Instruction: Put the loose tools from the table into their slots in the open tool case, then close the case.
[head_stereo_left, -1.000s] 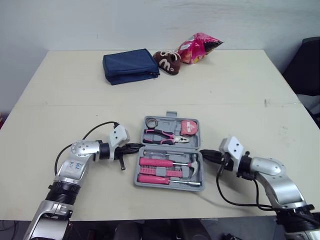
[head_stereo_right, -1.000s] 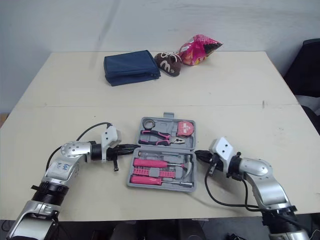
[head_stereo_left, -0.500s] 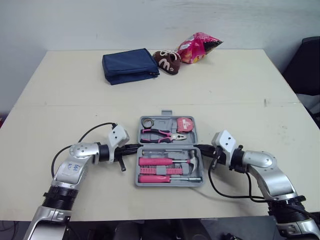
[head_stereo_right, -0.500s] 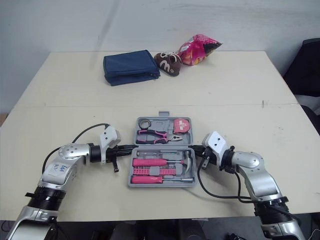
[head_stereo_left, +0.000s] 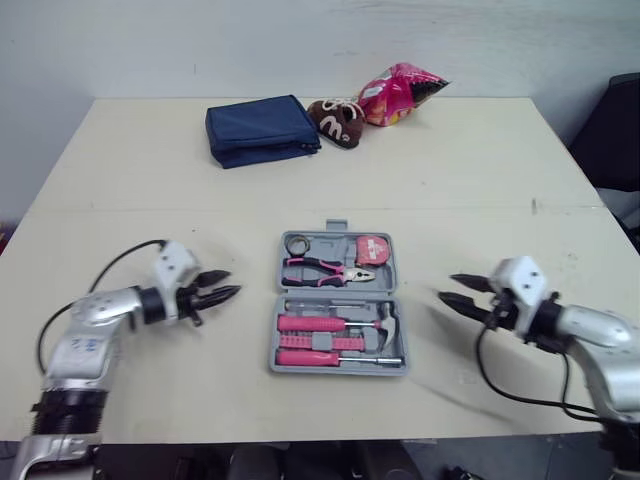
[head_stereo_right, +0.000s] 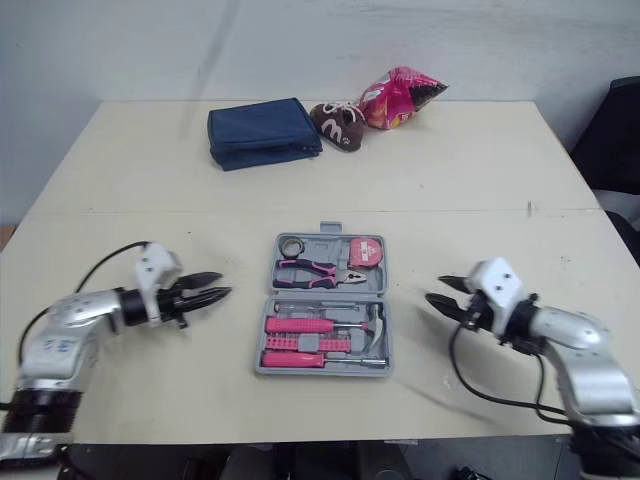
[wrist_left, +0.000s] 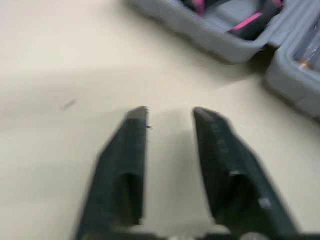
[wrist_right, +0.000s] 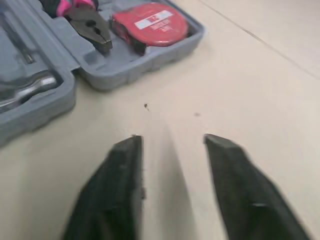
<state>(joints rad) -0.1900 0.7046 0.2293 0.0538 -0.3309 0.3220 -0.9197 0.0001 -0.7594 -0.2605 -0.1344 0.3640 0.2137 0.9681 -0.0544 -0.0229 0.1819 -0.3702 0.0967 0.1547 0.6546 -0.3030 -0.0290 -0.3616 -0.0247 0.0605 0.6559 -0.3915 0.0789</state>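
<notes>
**Open case flanked by both arms**

The tool case (head_stereo_left: 336, 370) is seen open at mid-bench (head_stereo_left: 450, 180), its slots filled. It lies between the left jaws and the right jaws, both spread and empty, about equally near. Its hinge line runs side to side, so closing is judged next.

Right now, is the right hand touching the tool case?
Apart. The left eye view shows a strip of bare table between the right hand and the right edge of the tool case; the right wrist view shows the same gap.

Grey tool case (head_stereo_left: 338, 305) open flat mid-table, pink tools (head_stereo_left: 325, 333) slotted.
</notes>
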